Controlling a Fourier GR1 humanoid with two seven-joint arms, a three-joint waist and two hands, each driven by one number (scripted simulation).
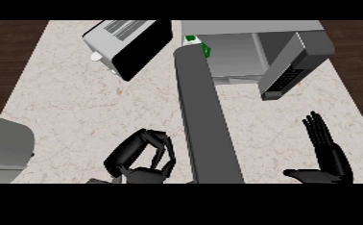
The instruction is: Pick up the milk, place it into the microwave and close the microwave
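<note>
While milk (191, 40) sits at the microwave's (237, 58) mouth, left hand (127, 153) clenched empty, right hand (330, 164) released, fingers up.

I see a toaster (127, 46) on the marble counter (78, 108), set at an angle, its slots facing up and its black side panel turned toward the counter's middle. Well apart from the toaster, at the counter's near left edge, I see part of a grey rounded object (14, 149); I cannot identify it.
</note>
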